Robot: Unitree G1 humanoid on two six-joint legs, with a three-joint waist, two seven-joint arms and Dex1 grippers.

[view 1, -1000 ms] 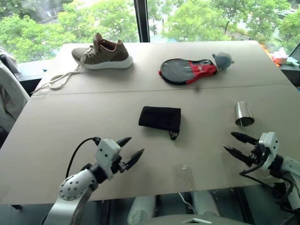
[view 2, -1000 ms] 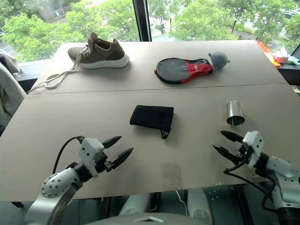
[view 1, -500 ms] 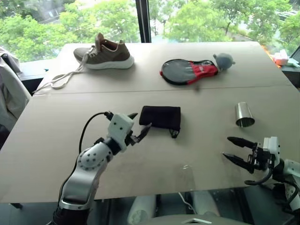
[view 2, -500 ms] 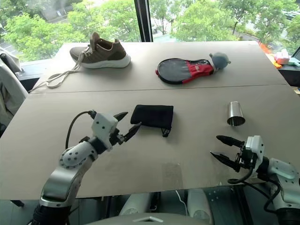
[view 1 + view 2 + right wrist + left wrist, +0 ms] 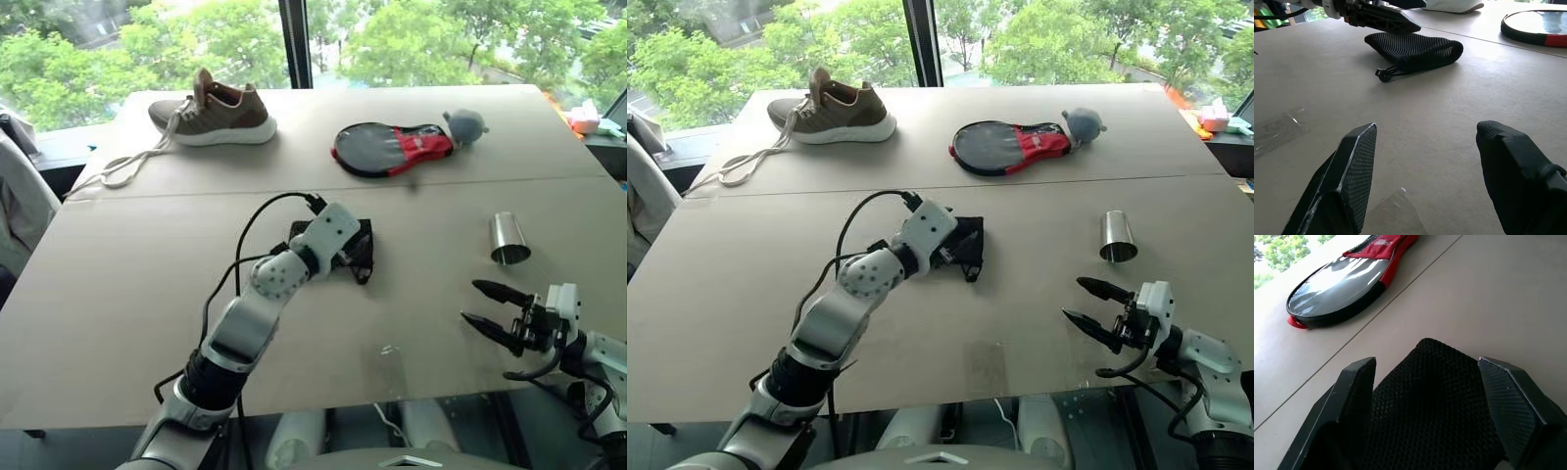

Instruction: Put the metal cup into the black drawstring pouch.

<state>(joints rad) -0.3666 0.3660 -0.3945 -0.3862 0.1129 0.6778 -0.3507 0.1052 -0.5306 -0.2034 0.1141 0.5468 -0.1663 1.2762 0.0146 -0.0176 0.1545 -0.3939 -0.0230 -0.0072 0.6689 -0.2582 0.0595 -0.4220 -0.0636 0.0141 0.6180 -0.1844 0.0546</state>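
Table [image 5: 118, 294]: wide beige top, a seam running across it between the far row of things and the near working area. Far edge meets a window; near edge runs below both arms.

Black drawstring pouch [image 5: 1415, 48]: lying flat near the middle of the table, just on the near side of the seam. Cord and toggle [image 5: 1384, 75] trail from its end toward the near edge. Bare table all round it on the near and right sides.

Left gripper [image 5: 1422, 382]: reached in over the pouch from the near left; jaws apart, one finger on each side of the black fabric, which fills the gap between them. Whether the fingers press the fabric cannot be told.

Metal cup [image 5: 509, 240]: lying on its side on the right part of the table, well apart from the pouch, open table between the two. Nothing touches it.

Right gripper [image 5: 487, 305]: low over the table near the right near corner, on the near side of the cup and apart from it; jaws wide apart, empty, pointing toward the middle.

Clear tape patch [image 5: 384, 364]: flat on the table close to the near edge, between the two arms.

Paddle-shaped cover [image 5: 390, 149]: black and red, beyond the seam, a grey soft toy [image 5: 464, 124] touching its right end.

Shoe [image 5: 214, 111]: brown, white sole, far left, laces [image 5: 125, 166] trailing toward the left edge.
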